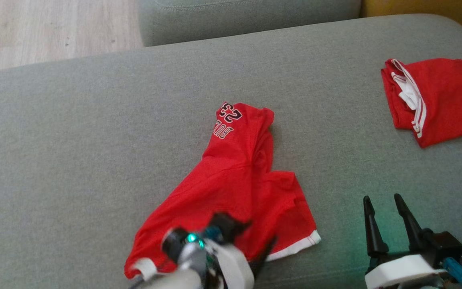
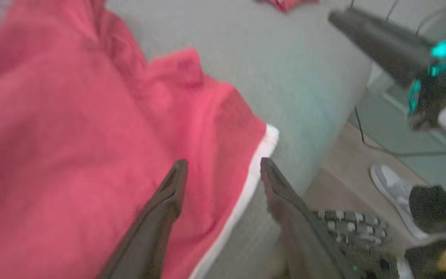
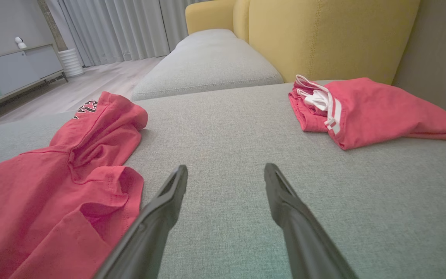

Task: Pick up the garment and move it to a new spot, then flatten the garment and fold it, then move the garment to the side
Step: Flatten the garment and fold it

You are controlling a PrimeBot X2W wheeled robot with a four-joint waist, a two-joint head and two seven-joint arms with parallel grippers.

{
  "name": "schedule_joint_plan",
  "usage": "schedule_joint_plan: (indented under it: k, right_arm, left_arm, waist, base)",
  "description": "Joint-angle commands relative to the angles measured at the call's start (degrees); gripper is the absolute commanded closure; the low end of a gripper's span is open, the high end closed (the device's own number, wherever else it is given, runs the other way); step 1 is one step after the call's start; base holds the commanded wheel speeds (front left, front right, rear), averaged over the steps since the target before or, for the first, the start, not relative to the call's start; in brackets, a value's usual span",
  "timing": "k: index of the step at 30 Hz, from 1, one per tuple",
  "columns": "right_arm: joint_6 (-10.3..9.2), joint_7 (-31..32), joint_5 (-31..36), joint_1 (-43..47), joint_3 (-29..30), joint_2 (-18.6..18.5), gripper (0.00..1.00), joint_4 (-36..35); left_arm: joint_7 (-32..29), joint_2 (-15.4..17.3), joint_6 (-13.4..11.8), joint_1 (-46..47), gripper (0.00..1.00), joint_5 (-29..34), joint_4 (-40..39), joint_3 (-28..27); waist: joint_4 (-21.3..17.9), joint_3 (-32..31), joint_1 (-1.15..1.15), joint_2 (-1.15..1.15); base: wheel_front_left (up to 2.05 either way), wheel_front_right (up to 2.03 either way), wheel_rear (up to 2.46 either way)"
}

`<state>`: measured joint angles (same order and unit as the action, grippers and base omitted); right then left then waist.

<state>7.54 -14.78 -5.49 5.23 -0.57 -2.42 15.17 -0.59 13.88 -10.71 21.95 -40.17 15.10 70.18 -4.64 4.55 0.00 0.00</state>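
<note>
Red jersey (image 1: 235,180) being borne by the grey sofa seat (image 1: 74,140)
Left gripper (image 2: 223,164), over its hem, and right gripper (image 3: 226,168) are being held open; a shoe (image 2: 390,186) is being shown by the left wrist view, curtains (image 3: 110,31) by the right.

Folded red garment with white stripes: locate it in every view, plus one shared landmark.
Head view: folded red garment, far right, upper half.
Left wrist view: blurred red scrap at top edge, probably it.
Right wrist view: right of centre, before yellow backrest.
Shared landmark: crumpled red jersey with white hem.
</note>
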Motion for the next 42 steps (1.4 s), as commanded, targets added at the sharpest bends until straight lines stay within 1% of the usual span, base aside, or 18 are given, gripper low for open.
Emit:
schedule_joint_plan:
  k: [1, 3, 6, 8, 10, 15, 18, 19, 20, 21, 24, 28, 37, 40, 42]
  right_arm:
    - [-0.05, -0.2, -0.3, -2.2, -1.0, -0.5, 0.00, -1.6]
    - [-0.05, -0.2, -0.4, -2.3, -1.1, -0.5, 0.00, -1.5]
    - [-0.05, -0.2, -0.5, -2.6, -1.3, -0.5, 0.00, -1.5]
    - [-0.05, -0.2, -0.6, -2.9, -1.7, -0.5, 0.00, -1.5]
    - [-0.05, -0.2, -0.7, -3.4, -2.3, -0.5, 0.00, -1.5]
    - [-0.05, -0.2, -0.9, -4.5, -3.1, -0.5, 0.00, -1.3]
    - [-0.05, -0.2, -0.9, -4.6, -3.0, -0.5, 0.00, -1.2]
    - [-0.05, -0.2, -0.9, -4.6, -3.0, -0.5, 0.00, -1.2]
    - [-0.05, -0.2, -0.9, -4.7, -3.0, -0.5, 0.00, -1.2]
    - [-0.05, -0.2, -0.9, -4.8, -3.1, -0.5, 0.00, -1.1]
    - [-0.05, -0.2, -1.0, -5.3, -3.1, -0.5, 0.00, -1.2]
    - [-0.05, -0.2, -1.1, -6.0, -3.4, -0.5, 0.00, -1.3]
    - [-0.05, -0.2, -0.6, -6.8, -3.6, -0.5, 0.00, -1.5]
    - [-0.05, -0.2, -0.3, -6.9, -3.4, -0.5, 0.00, -1.4]
    - [-0.05, -0.2, -0.2, -6.9, -3.4, -0.5, 0.00, -1.4]
  left_arm:
    - [2.0, -0.2, -1.0, 3.5, 0.00, -1.0, -3.1, -4.6]
    - [3.3, 0.1, -3.0, 5.0, 0.00, -1.5, -4.0, -7.9]
    - [2.1, 1.4, -5.6, 8.0, 0.00, -1.8, -1.4, -11.1]
    - [0.7, 1.3, -5.9, 9.9, 0.00, -2.8, 1.8, -12.5]
    - [-0.4, 0.6, -5.2, 11.6, 0.00, -3.9, 5.5, -13.4]
    - [-3.5, -2.2, -2.4, 14.5, 0.00, -7.4, 15.4, -14.6]
    - [-5.8, -4.6, 2.0, 15.1, 0.00, -11.4, 19.2, -15.6]
    - [-5.8, -4.6, 2.0, 15.1, 0.00, -11.4, 19.2, -15.6]
    - [-6.7, -5.1, 3.2, 15.4, 0.06, -12.2, 20.2, -15.6]
    - [-6.8, -5.3, 4.0, 16.1, 1.00, -12.6, 21.2, -15.8]
    - [-5.5, -5.5, 4.3, 18.4, 1.00, -12.1, 24.7, -16.4]
    - [-2.5, -5.9, 3.5, 21.6, 1.00, -12.2, 29.4, -18.6]
    - [10.6, -5.4, -0.9, 29.2, 1.00, -11.6, 39.3, -24.6]
    - [12.5, -5.1, -1.0, 31.0, 1.00, -11.1, 42.3, -25.1]
    - [13.3, -5.3, 0.2, 31.4, 1.00, -11.2, 43.7, -25.4]
  waist:
    - [0.0, 0.0, 0.00, 0.00]
    - [0.1, 0.1, 0.00, 0.00]
    - [0.1, 0.5, 0.00, 0.00]
    - [0.0, 0.9, 0.00, 0.00]
    - [-0.5, 1.5, 0.00, 0.00]
    - [-2.3, 3.0, 0.00, 0.00]
    - [-3.2, 3.7, 0.00, 0.00]
    - [-3.2, 3.7, 0.00, 0.00]
    - [-3.5, 4.0, 0.00, 0.00]
    - [-3.8, 4.4, 0.00, 0.00]
    - [-4.6, 5.2, 0.00, 0.00]
    - [-5.7, 6.1, 0.00, 0.00]
    - [-8.2, 7.3, 0.00, 0.00]
    - [-8.9, 7.3, 0.00, 0.00]
    - [-9.1, 7.2, 0.00, 0.00]
  base:
    - [0.00, 0.00, 0.00]
    - [0.00, 0.00, 0.00]
    - [0.00, 0.00, 0.00]
    - [0.00, 0.00, 0.00]
    - [0.00, 0.00, 0.00]
    - [0.00, 0.00, 0.00]
    - [0.00, 0.00, 0.00]
    - [0.00, 0.00, 0.00]
    - [0.00, 0.00, 0.00]
    - [0.00, 0.00, 0.00]
    - [0.00, 0.00, 0.00]
    - [0.00, 0.00, 0.00]
    - [0.00, 0.00, 0.00]
    - [0.00, 0.00, 0.00]
    - [0.00, 0.00, 0.00]
